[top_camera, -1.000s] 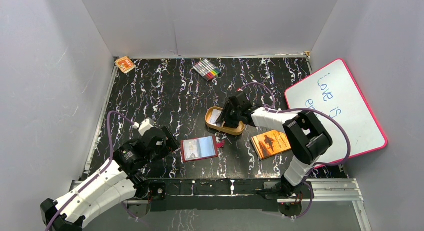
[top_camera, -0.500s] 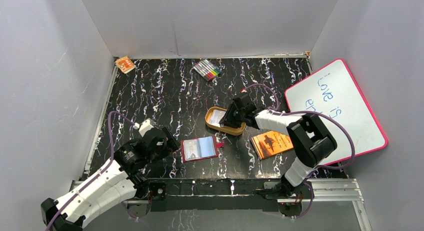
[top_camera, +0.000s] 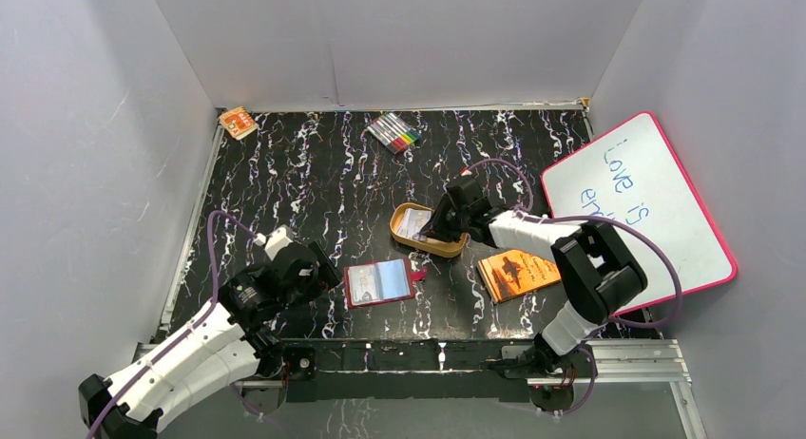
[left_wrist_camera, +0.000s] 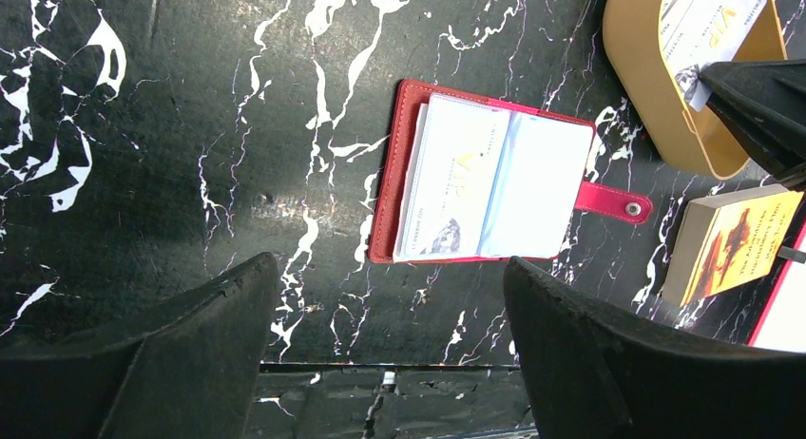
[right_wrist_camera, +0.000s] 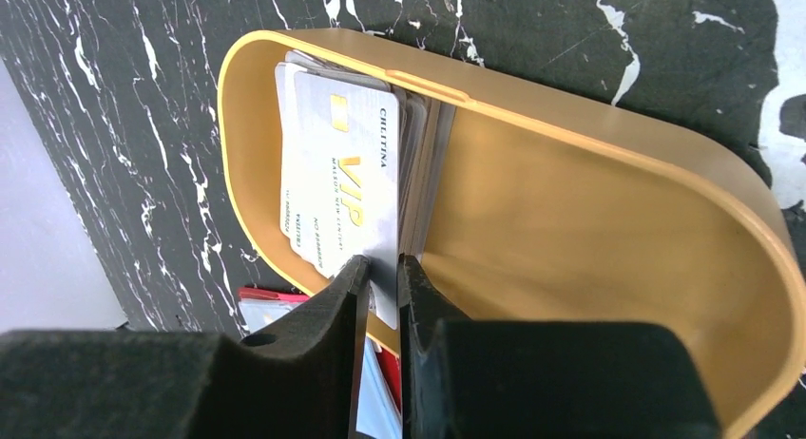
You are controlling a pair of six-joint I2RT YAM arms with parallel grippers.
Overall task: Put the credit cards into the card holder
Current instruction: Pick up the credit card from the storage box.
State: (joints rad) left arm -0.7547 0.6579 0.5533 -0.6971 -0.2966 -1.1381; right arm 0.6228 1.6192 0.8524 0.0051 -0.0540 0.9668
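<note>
The red card holder (top_camera: 378,282) (left_wrist_camera: 485,187) lies open flat on the black marble table, with a white VIP card (left_wrist_camera: 451,187) in its left sleeve. Several pale credit cards (top_camera: 411,222) (right_wrist_camera: 337,182) lean on edge inside the orange oval tray (top_camera: 425,246) (right_wrist_camera: 570,220). My right gripper (top_camera: 432,232) (right_wrist_camera: 383,263) reaches into the tray. Its jaws are drawn in to a narrow gap, pinching the lower corner of the front VIP card. My left gripper (top_camera: 328,268) (left_wrist_camera: 388,263) hovers wide open just left of the card holder, holding nothing.
An orange-brown book (top_camera: 513,271) (left_wrist_camera: 732,244) lies right of the card holder. A pink-framed whiteboard (top_camera: 646,206) leans at the right wall. Coloured markers (top_camera: 393,131) and a small orange pack (top_camera: 238,123) lie at the back. The metal table edge runs close to the left gripper.
The right gripper's jaws have narrowed onto the front card in the tray, and the right arm has shifted slightly right. The left arm has not moved.
</note>
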